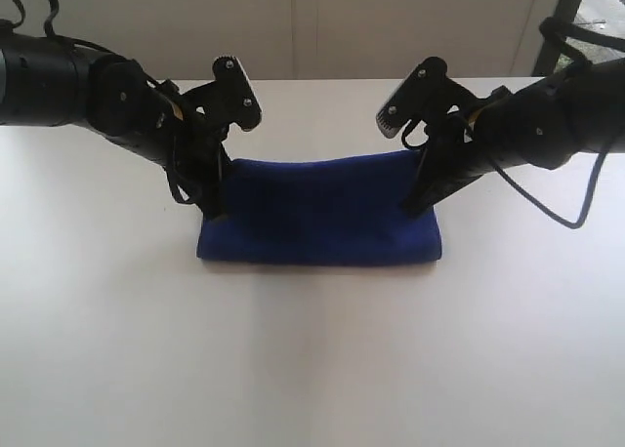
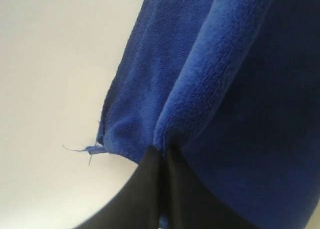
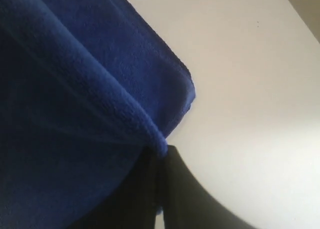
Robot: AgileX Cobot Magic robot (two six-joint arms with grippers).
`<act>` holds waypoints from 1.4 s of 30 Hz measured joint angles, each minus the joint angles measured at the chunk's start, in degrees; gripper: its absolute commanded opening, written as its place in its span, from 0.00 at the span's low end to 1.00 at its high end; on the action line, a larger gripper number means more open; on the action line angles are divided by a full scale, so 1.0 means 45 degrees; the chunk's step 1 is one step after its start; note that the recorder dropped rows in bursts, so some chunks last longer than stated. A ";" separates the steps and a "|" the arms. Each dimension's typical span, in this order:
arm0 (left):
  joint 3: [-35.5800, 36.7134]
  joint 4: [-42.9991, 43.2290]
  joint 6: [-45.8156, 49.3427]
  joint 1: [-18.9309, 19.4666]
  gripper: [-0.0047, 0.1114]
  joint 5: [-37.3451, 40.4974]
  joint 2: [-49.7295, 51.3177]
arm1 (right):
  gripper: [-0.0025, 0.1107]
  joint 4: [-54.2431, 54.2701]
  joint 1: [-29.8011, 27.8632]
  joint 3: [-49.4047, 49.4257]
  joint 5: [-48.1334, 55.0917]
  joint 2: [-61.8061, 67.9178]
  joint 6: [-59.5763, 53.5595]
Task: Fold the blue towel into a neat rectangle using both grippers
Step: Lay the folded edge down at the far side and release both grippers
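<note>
The blue towel (image 1: 317,213) hangs folded lengthwise over the white table (image 1: 312,359), its rounded fold at the top. My left gripper (image 1: 217,211) pinches its left end, jaws shut on an upper layer of cloth. In the left wrist view the left gripper (image 2: 162,151) bites a thick fold of the blue towel (image 2: 225,89), and a loose thread (image 2: 80,150) sticks out at the corner. My right gripper (image 1: 418,209) is shut on the right end. Its wrist view shows the right gripper (image 3: 162,150) clamped on the hem of the blue towel (image 3: 65,104).
The white table spreads wide in front of and beside the towel. A pale wall (image 1: 312,27) runs behind the table's far edge. A dark frame (image 1: 571,18) stands at the back right. Black cables (image 1: 562,208) hang from the right arm.
</note>
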 measured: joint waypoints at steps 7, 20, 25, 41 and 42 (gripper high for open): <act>-0.0114 -0.0002 0.0024 0.0430 0.04 -0.0517 0.0006 | 0.02 0.0000 0.0000 -0.0578 -0.0145 0.0407 0.0000; -0.0680 -0.0002 0.0055 0.0594 0.04 -0.1282 0.0541 | 0.02 0.0000 -0.0337 -0.1073 -0.0483 0.0661 0.0400; -0.0680 -0.0002 0.0055 0.0594 0.04 -0.1949 0.1018 | 0.02 0.0000 -0.0570 -0.1073 -0.1483 0.1347 0.0488; -0.0680 -0.0002 0.0055 0.0840 0.25 -0.3066 0.1695 | 0.25 0.0000 -0.0646 -0.1073 -0.3305 0.2180 0.0571; -0.0680 -0.0002 0.0055 0.0840 0.31 -0.3066 0.1695 | 0.28 0.0000 -0.0646 -0.1073 -0.3314 0.2180 0.0571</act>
